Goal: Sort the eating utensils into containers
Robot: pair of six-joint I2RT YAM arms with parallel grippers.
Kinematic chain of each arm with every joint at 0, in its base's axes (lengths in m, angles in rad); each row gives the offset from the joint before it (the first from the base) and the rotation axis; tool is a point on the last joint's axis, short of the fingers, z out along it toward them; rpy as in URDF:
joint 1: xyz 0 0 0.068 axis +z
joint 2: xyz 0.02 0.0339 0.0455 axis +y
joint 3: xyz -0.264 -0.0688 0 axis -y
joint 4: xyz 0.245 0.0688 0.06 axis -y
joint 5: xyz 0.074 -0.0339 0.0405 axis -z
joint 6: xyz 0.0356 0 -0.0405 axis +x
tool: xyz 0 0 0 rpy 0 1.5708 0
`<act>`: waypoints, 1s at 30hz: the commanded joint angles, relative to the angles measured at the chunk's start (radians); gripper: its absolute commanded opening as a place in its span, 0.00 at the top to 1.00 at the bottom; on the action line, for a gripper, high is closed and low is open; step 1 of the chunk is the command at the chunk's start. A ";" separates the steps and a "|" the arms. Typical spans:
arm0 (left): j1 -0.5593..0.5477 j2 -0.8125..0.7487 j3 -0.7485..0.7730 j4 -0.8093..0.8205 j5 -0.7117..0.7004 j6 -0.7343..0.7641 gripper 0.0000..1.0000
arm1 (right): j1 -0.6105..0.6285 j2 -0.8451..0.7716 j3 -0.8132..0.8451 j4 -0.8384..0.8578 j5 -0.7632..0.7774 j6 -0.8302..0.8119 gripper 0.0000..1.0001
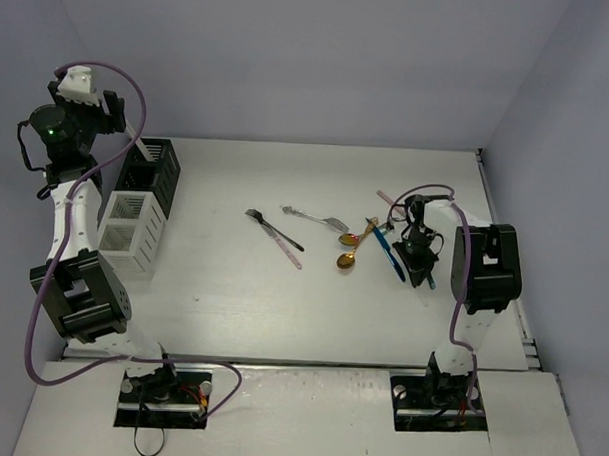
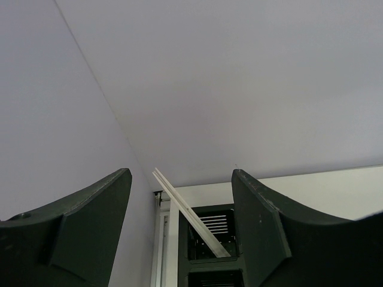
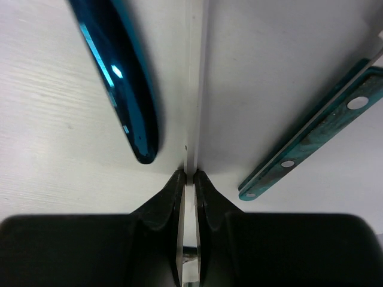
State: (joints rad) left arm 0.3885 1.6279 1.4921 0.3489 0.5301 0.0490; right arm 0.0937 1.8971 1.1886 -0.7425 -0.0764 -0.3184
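My right gripper is shut on a thin pale utensil that lies edge-on on the table. Left of it lies a glossy blue handle, right of it a teal riveted handle. From above, the right gripper is low over the right end of the utensil cluster. My left gripper is open and empty, raised above the black container, where pale sticks lean. The white container stands in front of the black container.
On the table lie a black-handled fork, a pink-handled piece, a silver utensil, two gold spoons and a blue-handled piece. Walls close in at the back and both sides.
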 commanded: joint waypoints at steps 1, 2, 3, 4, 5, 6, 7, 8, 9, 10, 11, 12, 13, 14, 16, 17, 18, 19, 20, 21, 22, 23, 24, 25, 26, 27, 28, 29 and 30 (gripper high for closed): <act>0.007 -0.068 0.027 0.084 0.008 -0.015 0.36 | 0.022 -0.117 0.029 -0.006 -0.003 0.017 1.00; 0.007 -0.079 0.022 0.084 0.009 -0.015 0.36 | 0.022 -0.138 0.040 -0.008 0.003 0.020 1.00; 0.006 -0.090 0.015 0.085 0.010 -0.014 0.36 | 0.022 -0.150 0.054 -0.009 0.006 0.020 1.00; 0.007 -0.097 0.006 0.085 0.012 -0.014 0.36 | 0.022 -0.160 0.070 -0.009 0.006 0.019 1.00; 0.006 -0.112 0.000 0.083 0.013 -0.013 0.36 | 0.023 -0.183 0.113 -0.009 0.003 0.016 1.00; 0.007 -0.122 -0.005 0.079 0.017 -0.016 0.36 | 0.024 -0.192 0.146 -0.008 -0.006 0.011 1.00; 0.007 -0.133 -0.011 0.073 0.025 -0.021 0.36 | 0.025 -0.199 0.180 -0.008 -0.017 0.008 1.00; 0.007 -0.146 -0.017 0.065 0.042 -0.029 0.36 | 0.025 -0.205 0.217 -0.008 -0.031 0.004 1.00; 0.007 -0.157 -0.023 0.058 0.059 -0.048 0.36 | 0.027 -0.207 0.269 -0.006 -0.047 0.002 1.00; 0.007 -0.167 -0.029 0.052 0.088 -0.076 0.35 | 0.032 -0.206 0.321 -0.005 -0.076 0.000 1.00; 0.007 -0.180 -0.038 0.045 0.134 -0.100 0.35 | 0.038 -0.203 0.355 -0.003 -0.115 -0.002 1.00; 0.006 -0.188 -0.044 0.042 0.176 -0.144 0.35 | 0.046 -0.198 0.413 0.003 -0.145 0.001 1.00; 0.005 -0.197 -0.052 0.039 0.223 -0.190 0.35 | 0.053 -0.193 0.468 0.010 -0.177 0.006 1.00; 0.000 -0.208 -0.063 0.039 0.288 -0.246 0.35 | 0.062 -0.185 0.518 0.021 -0.224 0.020 1.00; -0.038 -0.246 -0.100 0.039 0.384 -0.348 0.35 | 0.089 -0.167 0.586 0.057 -0.323 0.063 1.00; -0.068 -0.272 -0.117 0.039 0.402 -0.372 0.35 | 0.099 -0.158 0.630 0.071 -0.361 0.089 1.00; -0.099 -0.295 -0.157 0.039 0.430 -0.404 0.35 | 0.123 -0.150 0.659 0.094 -0.398 0.104 1.00; -0.127 -0.321 -0.187 0.039 0.452 -0.428 0.35 | 0.143 -0.141 0.692 0.110 -0.432 0.116 1.00; -0.156 -0.346 -0.204 0.038 0.463 -0.445 0.35 | 0.159 -0.133 0.726 0.119 -0.463 0.123 1.00; -0.206 -0.360 -0.221 0.029 0.477 -0.469 0.35 | 0.180 -0.129 0.742 0.129 -0.510 0.127 1.00; -0.247 -0.371 -0.237 0.019 0.488 -0.491 0.35 | 0.207 -0.127 0.757 0.138 -0.549 0.128 1.00; -0.271 -0.377 -0.251 0.006 0.497 -0.510 0.35 | 0.242 -0.125 0.770 0.142 -0.571 0.125 1.00; -0.318 -0.382 -0.263 0.003 0.507 -0.523 0.35 | 0.285 -0.127 0.773 0.144 -0.583 0.113 1.00; -0.354 -0.385 -0.270 0.000 0.516 -0.536 0.35 | 0.324 -0.127 0.770 0.146 -0.593 0.105 1.00; -0.388 -0.385 -0.275 -0.003 0.523 -0.549 0.35 | 0.360 -0.127 0.765 0.147 -0.602 0.098 1.00; -0.429 -0.384 -0.281 -0.006 0.529 -0.554 0.36 | 0.390 -0.127 0.761 0.147 -0.607 0.095 1.00; -0.463 -0.384 -0.285 -0.008 0.534 -0.558 0.36 | 0.417 -0.127 0.760 0.147 -0.609 0.092 1.00; -0.492 -0.381 -0.288 -0.014 0.541 -0.558 0.36 | 0.442 -0.127 0.755 0.148 -0.609 0.090 1.00; -0.520 -0.375 -0.291 -0.021 0.551 -0.557 0.36 | 0.469 -0.127 0.747 0.149 -0.609 0.087 1.00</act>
State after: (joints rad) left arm -0.0507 1.2701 1.1911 0.2996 1.0092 -0.4443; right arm 0.4745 1.7699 1.9320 -0.6239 -0.5992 -0.2253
